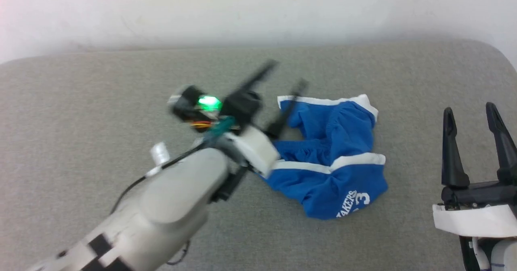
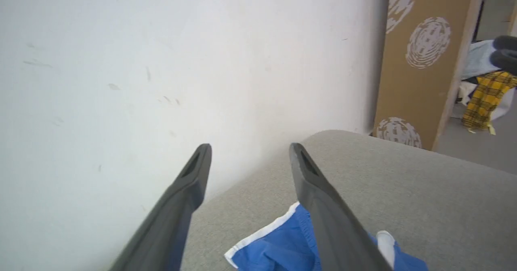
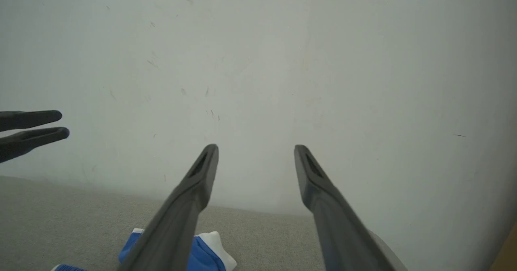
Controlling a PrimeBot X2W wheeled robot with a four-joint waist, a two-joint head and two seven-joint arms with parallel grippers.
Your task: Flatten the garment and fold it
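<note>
Both spread wide, your left claw [image 1: 286,75] over the crumpled shorts [image 1: 331,150], your right claw [image 1: 469,109] well aside.

Robot's left forearm [image 1: 177,198] is a chunky pale grey shell with black blocks [image 1: 99,244] lower down and a thin black cable [image 1: 133,186] alongside. There's a green light [image 1: 209,102] glowing at the wrist, plus orange-yellow wires [image 1: 200,124]. The left hand [image 1: 288,74] and right hand [image 1: 470,108] have long, dark, tapered fingers [image 1: 450,150]. The right one also has a white band [image 1: 472,220] under it.
</note>
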